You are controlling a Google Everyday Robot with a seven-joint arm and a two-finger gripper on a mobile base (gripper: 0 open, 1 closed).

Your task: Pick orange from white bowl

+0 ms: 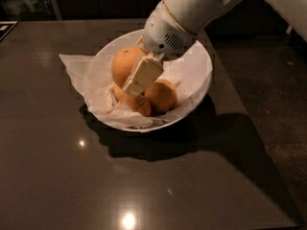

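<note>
The orange (123,63), the largest fruit, sits highest in the white bowl (204,78), above three smaller oranges (161,96). Crinkled white paper (76,67) lines the bowl and spills over its left rim. My gripper (128,83) reaches down into the bowl from the upper right. One cream finger (142,74) lies across the orange's right side; the other finger is hidden behind the fruit. The gripper is shut on the orange and holds it slightly above the smaller ones.
The bowl stands on a dark glossy table (72,176) with light reflections. The table's right edge (249,123) runs beside a dark floor. My white arm (192,8) crosses above the bowl's far right rim.
</note>
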